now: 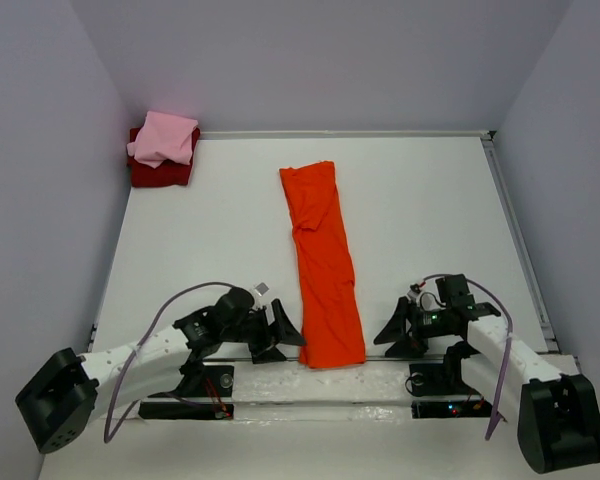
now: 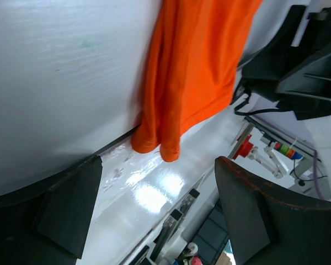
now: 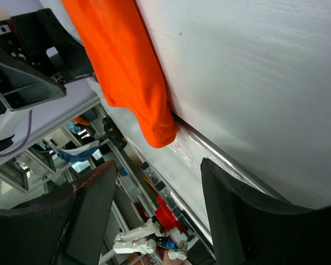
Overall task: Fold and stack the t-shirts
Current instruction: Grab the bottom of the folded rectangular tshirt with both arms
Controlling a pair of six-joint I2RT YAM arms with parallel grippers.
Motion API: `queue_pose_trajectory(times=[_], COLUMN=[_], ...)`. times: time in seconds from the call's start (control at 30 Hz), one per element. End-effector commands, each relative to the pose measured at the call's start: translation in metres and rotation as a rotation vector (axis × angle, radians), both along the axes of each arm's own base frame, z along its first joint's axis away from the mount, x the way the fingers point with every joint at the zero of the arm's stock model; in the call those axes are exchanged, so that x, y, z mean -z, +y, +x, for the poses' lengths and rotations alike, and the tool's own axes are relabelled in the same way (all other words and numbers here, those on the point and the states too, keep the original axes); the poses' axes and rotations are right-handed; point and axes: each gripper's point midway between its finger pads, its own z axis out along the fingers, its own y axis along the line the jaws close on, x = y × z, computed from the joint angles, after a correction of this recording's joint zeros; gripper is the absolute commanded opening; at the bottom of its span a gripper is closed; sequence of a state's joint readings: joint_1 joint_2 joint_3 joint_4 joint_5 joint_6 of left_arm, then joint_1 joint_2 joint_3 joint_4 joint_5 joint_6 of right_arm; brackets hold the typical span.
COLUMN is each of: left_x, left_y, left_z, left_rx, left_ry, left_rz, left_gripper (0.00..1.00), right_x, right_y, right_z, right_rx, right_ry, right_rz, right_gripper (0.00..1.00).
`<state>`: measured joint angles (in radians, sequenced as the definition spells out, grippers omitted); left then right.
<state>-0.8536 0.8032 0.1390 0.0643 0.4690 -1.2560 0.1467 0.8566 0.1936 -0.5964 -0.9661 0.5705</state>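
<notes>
**We saw the orange-red t-shirt [image 1: 323,270] lying as a long strip between two grippers, both with jaws apart.**
At the far left corner of the white table [image 1: 200,230] we found the light pink t-shirt [image 1: 165,138], folded small and resting on the folded dark red t-shirt [image 1: 160,172]. Nearer us, the left gripper [image 1: 280,338] lay low just beside the strip's left edge, its jaws spread wide with nothing between them. A small white tag [image 1: 263,288] sat on its wrist, too small for us to read. The strip ran from near the far edge to the near edge, and its hem hung slightly over the lip in both wrist views. On the right, the right gripper [image 1: 392,335] pointed at the strip from near its other edge, its jaws likewise parted and empty.
</notes>
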Motion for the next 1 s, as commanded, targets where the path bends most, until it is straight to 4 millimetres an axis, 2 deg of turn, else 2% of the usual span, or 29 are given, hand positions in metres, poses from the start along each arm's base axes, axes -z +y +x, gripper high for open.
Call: queue_pose_trajectory(times=[0.0,0.13,0.33,0.67,0.97], left_x=[-0.004,-0.001,0.005,0.005,0.005], left_y=[-0.018,-0.039,-0.047,-0.048,-0.045], left_z=[0.002,0.005,0.006,0.007,0.007], left_rx=[0.000,-0.003,-0.029,-0.039,-0.061], left_ry=[-0.010,-0.008,0.015,0.021,0.029], left_rz=[0.003,-0.033,-0.063,-0.069,-0.076], left_gripper=[0.91,0.91,0.89,0.87,0.86], right_x=[0.005,0.006,0.006,0.008,0.011], right_y=[0.001,0.003,0.007,0.021,0.036], right_z=[0.006,0.013,0.026,0.031,0.027], right_rx=[0.021,0.022,0.009,-0.043,-0.085], right_ry=[-0.009,-0.009,-0.009,-0.002,0.013], right_rz=[-0.007,-0.011,-0.004,-0.001,0.007], right_gripper=[0.68,0.67,0.66,0.65,0.65])
